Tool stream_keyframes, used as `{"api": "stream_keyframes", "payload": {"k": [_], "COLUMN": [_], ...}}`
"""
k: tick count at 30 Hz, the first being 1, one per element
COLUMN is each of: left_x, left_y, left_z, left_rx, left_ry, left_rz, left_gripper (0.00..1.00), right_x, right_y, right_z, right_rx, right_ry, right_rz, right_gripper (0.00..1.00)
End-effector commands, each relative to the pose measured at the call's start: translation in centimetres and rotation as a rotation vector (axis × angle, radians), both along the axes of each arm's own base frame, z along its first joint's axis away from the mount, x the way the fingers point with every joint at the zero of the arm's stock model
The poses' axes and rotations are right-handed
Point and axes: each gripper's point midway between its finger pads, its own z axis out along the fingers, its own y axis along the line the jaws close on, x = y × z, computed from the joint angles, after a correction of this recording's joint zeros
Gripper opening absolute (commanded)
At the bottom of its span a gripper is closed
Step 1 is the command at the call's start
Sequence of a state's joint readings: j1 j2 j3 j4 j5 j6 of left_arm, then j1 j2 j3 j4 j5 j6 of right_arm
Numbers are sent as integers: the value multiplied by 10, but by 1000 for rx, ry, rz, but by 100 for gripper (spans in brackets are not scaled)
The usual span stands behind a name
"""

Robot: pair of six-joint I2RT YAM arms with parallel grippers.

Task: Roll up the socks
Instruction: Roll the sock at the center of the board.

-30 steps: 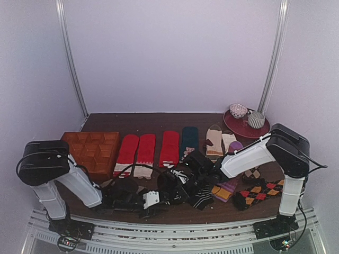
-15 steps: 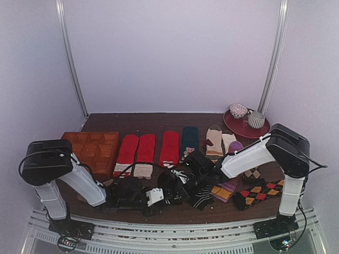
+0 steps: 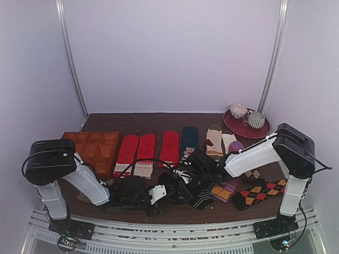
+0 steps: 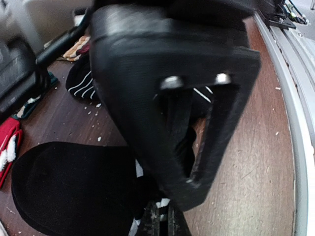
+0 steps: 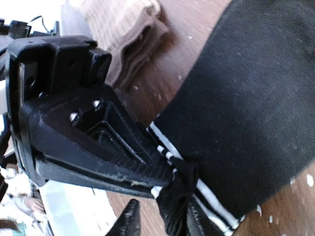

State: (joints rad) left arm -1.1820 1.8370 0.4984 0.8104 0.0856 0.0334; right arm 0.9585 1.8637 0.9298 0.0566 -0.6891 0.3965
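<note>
Risk, slipping: the right hand (image 5: 161, 192) is pinching only a small bunch of cuff, so the fabric is likely sliding out if the roll is started with a hard tug.
Risk, loose roll: the black sock (image 5: 246, 98) is lying alone under this grip, so rolling now is probably leaving the striped sock (image 3: 201, 198) out of the bundle.
Risk, crowding: the two hands are working just beside each other at the near edge of the counter (image 5: 165, 91), and a wide swing is likely knocking one against the other.
Right hand state: it is clenching on the white-banded cuff of the black sock, with cloth bunching at its fingertips.
Left hand state: the left hand (image 3: 159, 194) is sitting low over dark cloth, and I cannot tell whether it is gripping or free.
Black sock position: it is lying flat on the counter, with its body stretching away from the right hand.
Striped sock position: it is lying near the right hand's far side, untouched as far as the views are showing.
Neighbour: a tan sock (image 5: 123, 29) is lying close beyond the right hand.
</note>
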Motion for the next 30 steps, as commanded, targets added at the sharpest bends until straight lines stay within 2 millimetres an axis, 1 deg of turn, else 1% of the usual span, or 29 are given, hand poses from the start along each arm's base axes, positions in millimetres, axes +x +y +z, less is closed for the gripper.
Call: {"api": "stream_keyframes", "payload": {"k": [1,2,3,5,7,8,9,12,17,19,22,27,30], "left_x": [-24,-26,-29,-33,-37,-40,-42,-46,-50,-51,-52,-53,-53], "left_y": [33,34,35,38,41,44,45,51,57,58,60,61,63], "left_z": [-59,-60,-62,-66,-71,-74,-75,-82,-91,-93,-94,-95,-96], "left_rx": [199,200,204,216,232,241,248,267,294,294,295,295,300], "left_ry": [197,219,242,286,326,345,363,398,436,443,448,452,456], "left_rz": [14,15,15,15,17,17,17,26,38,41,40,36,38], "left_gripper": [0,0,0,0,0,0,0,0,0,0,0,0,0], "right_x": [0,4,8,12,11,11,11,9,-4,-6,-2,0,1], "right_y": [-30,-30,-29,-32,-36,-36,-37,-39,-36,-32,-29,-23,-21], "right_z": [5,11,25,43,55,65,67,63,39,32,28,18,23], "right_rx": [-68,-46,-5,36,55,75,72,30,-78,-107,-130,-142,-123], "right_ry": [-155,-205,-284,-456,-619,-706,-760,-895,-1049,-1080,-1128,-1154,-1189], "right_rz": [12,8,12,23,47,60,69,109,254,283,276,297,287], "right_gripper": [37,39,41,43,46,48,48,48,48,47,47,46,45]}}
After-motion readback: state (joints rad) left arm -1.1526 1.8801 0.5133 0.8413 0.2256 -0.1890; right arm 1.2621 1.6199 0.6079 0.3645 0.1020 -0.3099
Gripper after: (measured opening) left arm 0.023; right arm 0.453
